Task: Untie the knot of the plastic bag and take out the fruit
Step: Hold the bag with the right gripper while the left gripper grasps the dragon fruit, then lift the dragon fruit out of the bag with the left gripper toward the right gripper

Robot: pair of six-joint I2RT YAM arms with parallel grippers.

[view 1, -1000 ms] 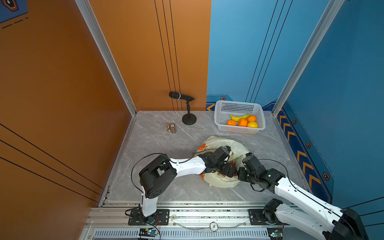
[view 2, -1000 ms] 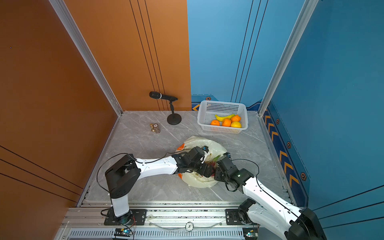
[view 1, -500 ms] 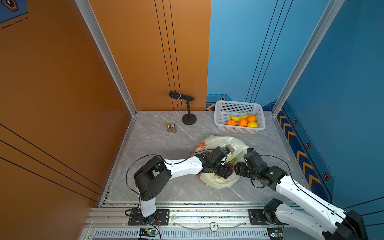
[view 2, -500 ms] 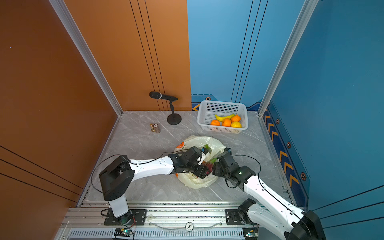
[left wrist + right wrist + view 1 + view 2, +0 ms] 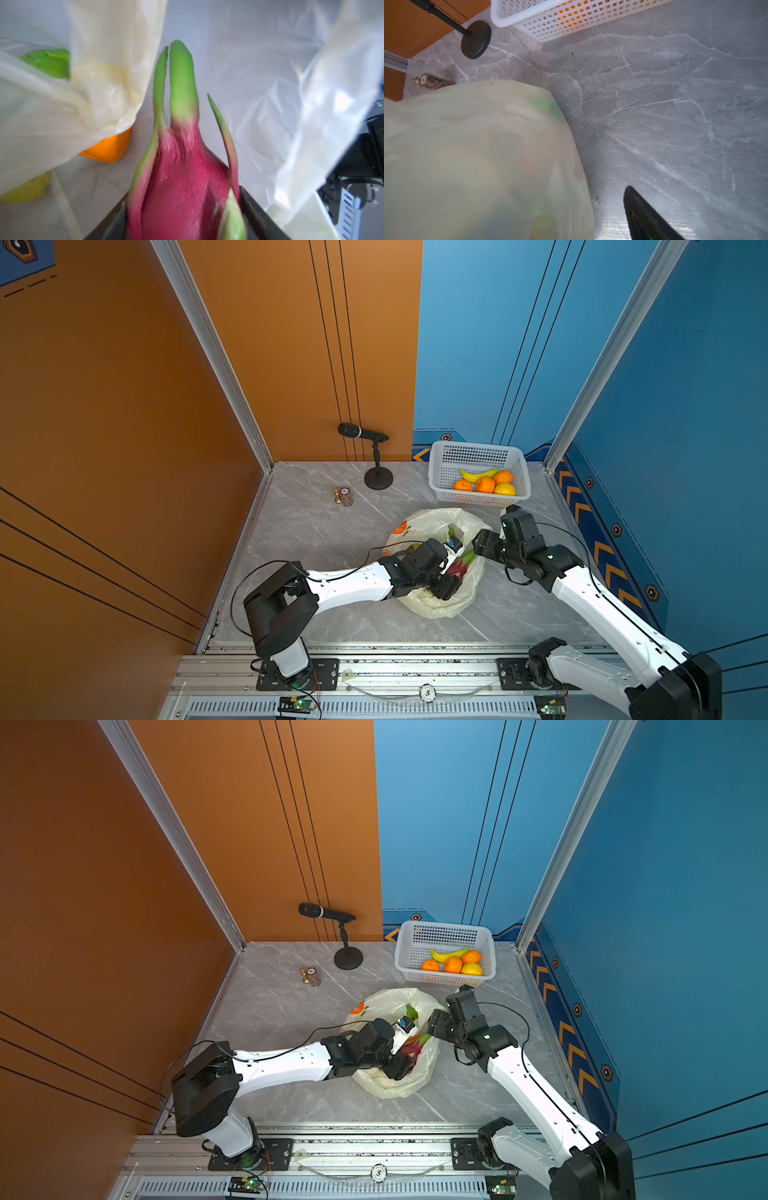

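Marble tabletop (image 5: 316, 531): bag (image 5: 432, 605), basket (image 5: 440, 472), microphone stand (image 5: 378, 480), perhaps batteries (image 5: 344, 496).

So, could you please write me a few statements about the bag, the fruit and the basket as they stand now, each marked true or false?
1. The left tool is closed on the dragon fruit. True.
2. The white basket is empty. False: it holds a banana, three oranges and a lemon.
3. The plastic bag is knotted shut. False: its mouth gapes and the left tool reaches inside.
4. The microphone stands near the back wall, apart from the plastic bag. True.
5. The right tool grips an orange. False: it holds no orange and hovers beside the plastic bag.
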